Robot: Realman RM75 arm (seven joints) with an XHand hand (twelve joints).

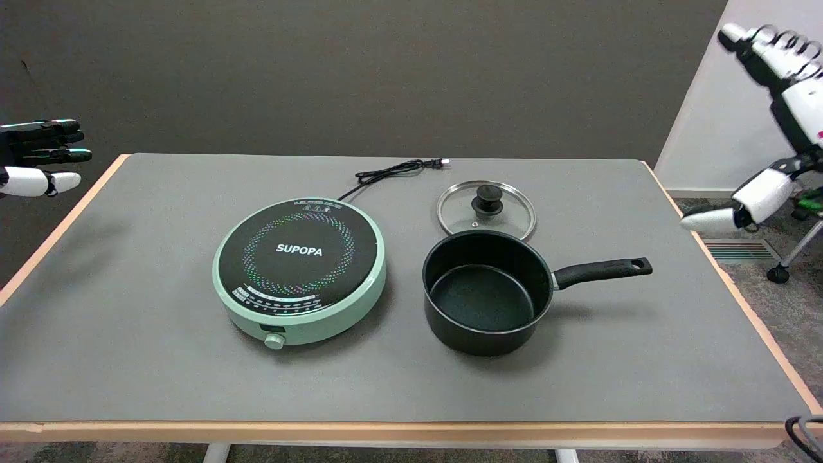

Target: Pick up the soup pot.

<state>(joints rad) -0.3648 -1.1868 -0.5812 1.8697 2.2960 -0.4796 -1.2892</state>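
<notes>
The soup pot [487, 292] stands upright on the grey table [128, 334], a little right of the middle and nearer to the front edge than to the back. It is black outside and inside, with a thin bright rim around its open mouth, and nothing lies in it (the dark bottom shows a fine speckled surface). One long black handle [602, 270] goes out from its right side, pointing right and slightly toward the back, with a small hole at the far end.

Just behind the pot lies its glass lid [486, 209], flat on the table with a metal ring and a black knob on top; the pot's back rim hides the lid's near edge, so I cannot tell if the two touch. To the left of the pot, near but apart, sits a round pale green induction cooker [300, 270] with a black top carrying the word SUPOPA and a knob at its front. Its black cord [392, 172] runs toward the back of the table.

The right hand [768, 122] is in the air beyond the table's right edge, well apart from the pot and higher than it. It holds nothing, and its fingers are spread, though the picture is somewhat blurred there.
</notes>
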